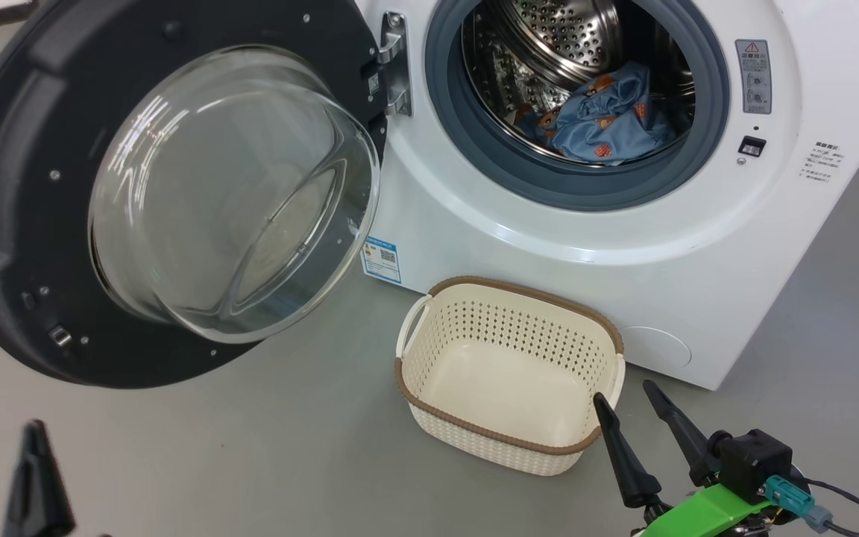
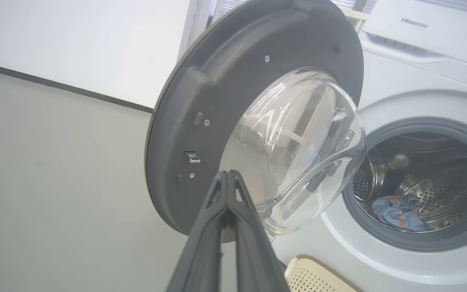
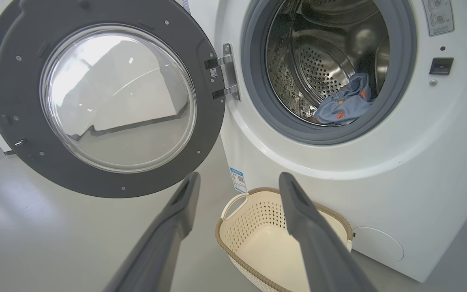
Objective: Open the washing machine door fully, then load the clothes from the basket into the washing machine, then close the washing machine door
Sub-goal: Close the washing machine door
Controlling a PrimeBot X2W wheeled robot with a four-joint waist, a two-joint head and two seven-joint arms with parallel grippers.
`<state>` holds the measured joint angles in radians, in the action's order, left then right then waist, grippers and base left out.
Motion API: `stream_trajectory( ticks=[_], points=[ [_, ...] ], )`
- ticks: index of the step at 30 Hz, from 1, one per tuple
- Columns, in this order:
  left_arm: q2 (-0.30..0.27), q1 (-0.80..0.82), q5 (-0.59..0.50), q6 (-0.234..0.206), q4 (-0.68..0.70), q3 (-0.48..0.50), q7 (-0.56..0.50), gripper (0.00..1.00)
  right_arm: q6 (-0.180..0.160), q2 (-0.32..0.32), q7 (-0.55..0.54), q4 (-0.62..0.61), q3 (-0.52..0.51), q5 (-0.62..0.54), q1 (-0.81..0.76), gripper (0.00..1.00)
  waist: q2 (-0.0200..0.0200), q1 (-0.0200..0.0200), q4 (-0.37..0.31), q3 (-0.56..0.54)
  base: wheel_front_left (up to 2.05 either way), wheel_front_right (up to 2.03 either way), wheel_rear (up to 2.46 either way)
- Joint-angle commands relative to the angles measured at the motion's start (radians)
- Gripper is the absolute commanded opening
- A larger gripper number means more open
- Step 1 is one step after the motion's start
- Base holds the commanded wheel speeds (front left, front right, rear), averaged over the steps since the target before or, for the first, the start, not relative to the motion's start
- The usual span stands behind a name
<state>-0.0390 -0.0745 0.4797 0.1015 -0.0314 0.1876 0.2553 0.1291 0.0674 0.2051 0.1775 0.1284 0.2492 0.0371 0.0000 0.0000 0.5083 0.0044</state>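
Washing machine door [image 1: 168,190] hung wide open on its hinge. Clothes [image 1: 605,112] lay in the drum of the washing machine [image 1: 549,239]; basket [image 1: 505,286] sat empty on the floor by the machine's front bottom edge. Door prob. heavy & rigid, glass bowl slick & breakable, so best pushed on the dark rim opp. the hinge. Left gripper [image 2: 228,178] fingers closed on nothing; right gripper [image 1: 625,395] fingers apart, empty.
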Motion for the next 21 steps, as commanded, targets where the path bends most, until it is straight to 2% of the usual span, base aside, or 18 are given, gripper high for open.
stream_trajectory(
  ticks=[1, 4, 17, 21],
  points=[
    [-0.011, 0.067, 0.038, 0.01, 0.026, 0.063, 0.006, 0.0, 0.002, -0.002, 0.008, -0.029, 0.026, 0.012, 0.014, 1.0, 0.0, 0.0, -0.002, 0.002, 0.0, 0.0, 0.0],
    [-0.022, 0.113, 0.106, 0.021, 0.009, 0.11, 0.006, 0.0, 0.002, -0.001, 0.009, -0.026, 0.029, 0.014, 0.017, 1.0, 0.0, 0.0, -0.007, 0.005, 0.0, 0.0, 0.0],
    [-0.218, 0.318, 0.408, 0.029, -0.139, 0.219, -0.025, 0.0, 0.002, 0.004, 0.008, -0.019, 0.043, 0.02, 0.038, 1.0, 0.0, 0.0, -0.043, 0.03, 0.0, 0.0, 0.0],
    [-0.248, 0.36, 0.484, 0.029, -0.194, 0.252, -0.034, 0.0, 0.002, 0.006, 0.007, -0.019, 0.044, 0.021, 0.043, 1.0, 0.0, 0.0, -0.054, 0.035, 0.0, 0.0, 0.0]
  ],
)
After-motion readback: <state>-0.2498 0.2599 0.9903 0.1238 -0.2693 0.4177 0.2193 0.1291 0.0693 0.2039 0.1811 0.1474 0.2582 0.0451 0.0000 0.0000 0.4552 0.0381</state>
